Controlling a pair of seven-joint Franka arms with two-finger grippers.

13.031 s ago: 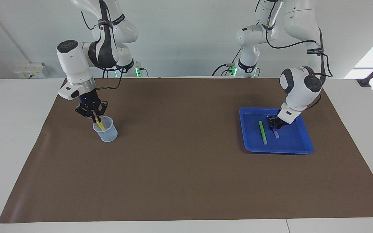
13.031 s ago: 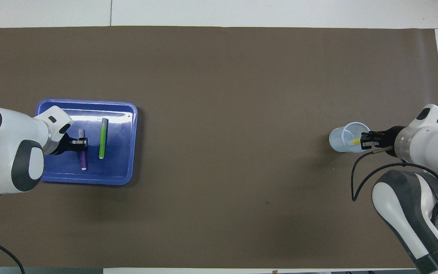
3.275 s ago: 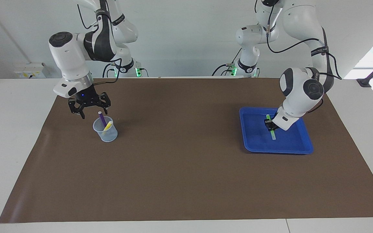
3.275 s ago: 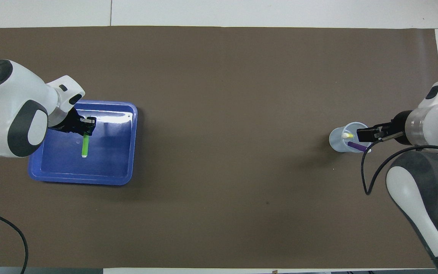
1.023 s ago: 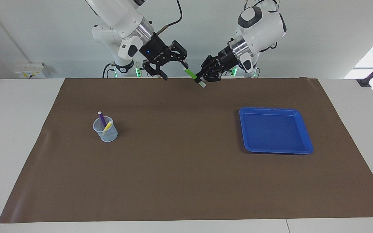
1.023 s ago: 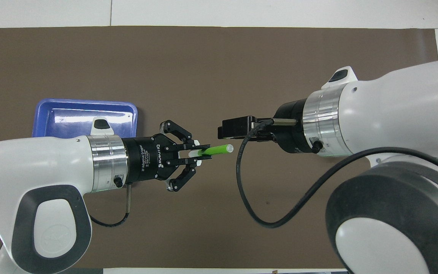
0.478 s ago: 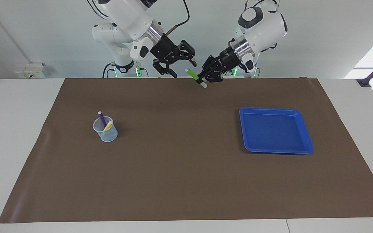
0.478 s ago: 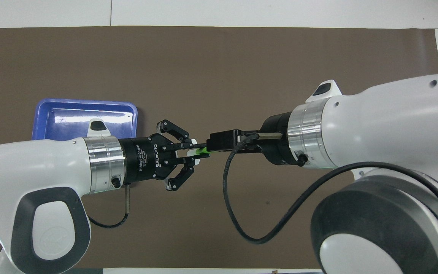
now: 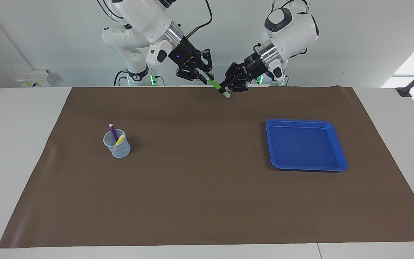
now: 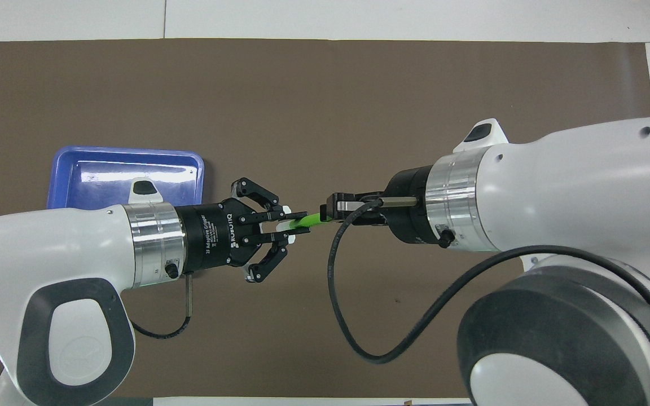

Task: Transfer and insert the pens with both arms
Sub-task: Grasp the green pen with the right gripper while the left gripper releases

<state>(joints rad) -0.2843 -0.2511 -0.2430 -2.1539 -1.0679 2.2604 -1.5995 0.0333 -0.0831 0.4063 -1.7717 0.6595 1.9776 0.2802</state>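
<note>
We found the green pen [image 9: 214, 85] held in the air, tilted, over the middle of the brown mat [image 9: 207, 201], about midway between the two arms' ends of the table. The left gripper [image 9: 225, 88] had its fingers closed on the lower part of the pen, with the pale end [image 9: 226, 95] protruding just below them. The right gripper [image 9: 204, 77] met the pen at its upper end, its fingers narrowed about the tip; in the overhead view the right gripper [image 10: 325, 213] was still closing on the green shaft [image 10: 308, 220], directly facing the left gripper [image 10: 291, 220]. Both arms were raised well above the table. The purple pen [image 9: 113, 132] and the yellow pen [image 9: 119, 140] stood leaning inside the clear cup [image 9: 117, 145], which sat on the mat toward the right arm's end of the table. The blue tray [image 9: 306, 150] lay on the mat toward the left arm's end, well apart from the cup, and we saw no pen in it. The two arms' green-lit bases [image 9: 152, 79] stood at the robots' edge of the table.
</note>
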